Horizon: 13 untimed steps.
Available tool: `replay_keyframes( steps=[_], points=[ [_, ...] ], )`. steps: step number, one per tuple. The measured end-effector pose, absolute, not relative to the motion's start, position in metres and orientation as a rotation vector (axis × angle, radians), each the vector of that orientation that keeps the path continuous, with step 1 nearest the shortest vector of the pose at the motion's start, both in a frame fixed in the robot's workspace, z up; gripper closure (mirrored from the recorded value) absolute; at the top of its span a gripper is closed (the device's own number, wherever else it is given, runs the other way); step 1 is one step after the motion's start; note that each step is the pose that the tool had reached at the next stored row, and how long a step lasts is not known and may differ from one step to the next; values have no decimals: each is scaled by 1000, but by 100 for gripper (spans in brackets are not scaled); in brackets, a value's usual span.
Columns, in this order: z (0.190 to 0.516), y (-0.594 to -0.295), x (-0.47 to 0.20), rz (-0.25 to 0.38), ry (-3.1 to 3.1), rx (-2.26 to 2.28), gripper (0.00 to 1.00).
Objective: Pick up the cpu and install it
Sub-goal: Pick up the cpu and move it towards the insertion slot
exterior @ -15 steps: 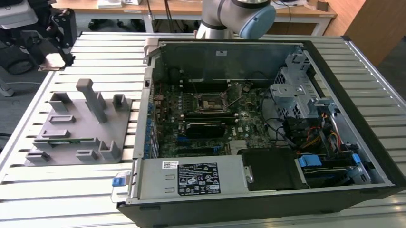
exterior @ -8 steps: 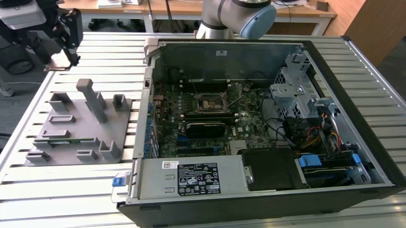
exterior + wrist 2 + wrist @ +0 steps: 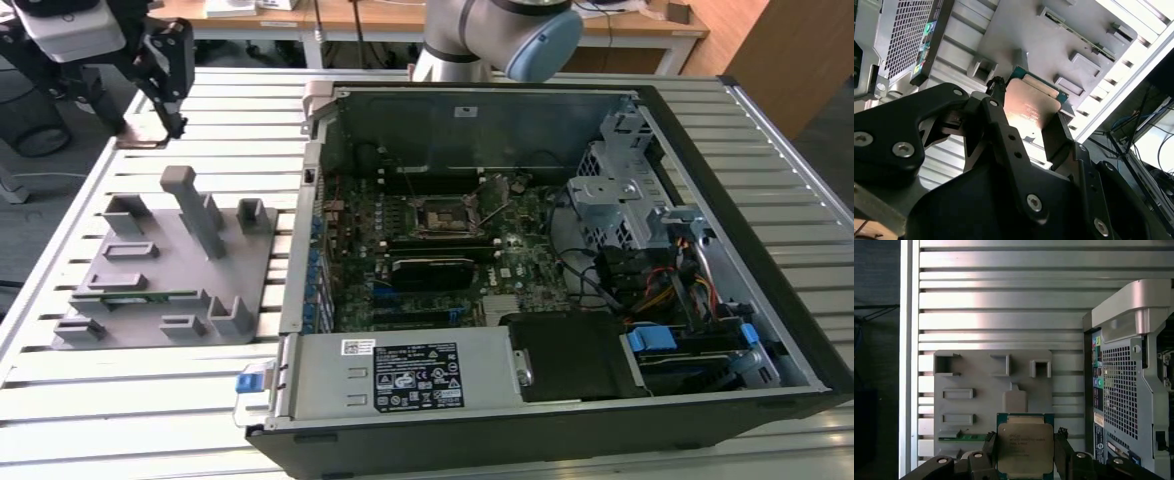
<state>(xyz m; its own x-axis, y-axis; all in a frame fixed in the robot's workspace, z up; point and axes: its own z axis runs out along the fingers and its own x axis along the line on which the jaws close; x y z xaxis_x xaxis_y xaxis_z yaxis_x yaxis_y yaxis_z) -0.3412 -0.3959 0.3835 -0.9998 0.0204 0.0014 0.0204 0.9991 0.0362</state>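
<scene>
Clamping the end effector (image 3: 1025, 439) on opposite edges of the cpu (image 3: 1025, 450), holding it between the tips, hovering above the grey fixture tray (image 3: 984, 385) on the slatted surface (image 3: 1004, 300), beside the computer case (image 3: 1124, 390).

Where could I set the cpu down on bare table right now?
Bare slats of the table lie past the grey fixture plate, by the claw gripping the cpu, and before the plate's near edge. The plate and open case are crowded.
</scene>
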Motion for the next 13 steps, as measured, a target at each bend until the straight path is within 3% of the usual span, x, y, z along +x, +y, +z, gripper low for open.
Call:
replay_keyframes(
  steps=[13],
  points=[
    [383, -396, -310, -57, -3139, -28, 46]
  ],
)
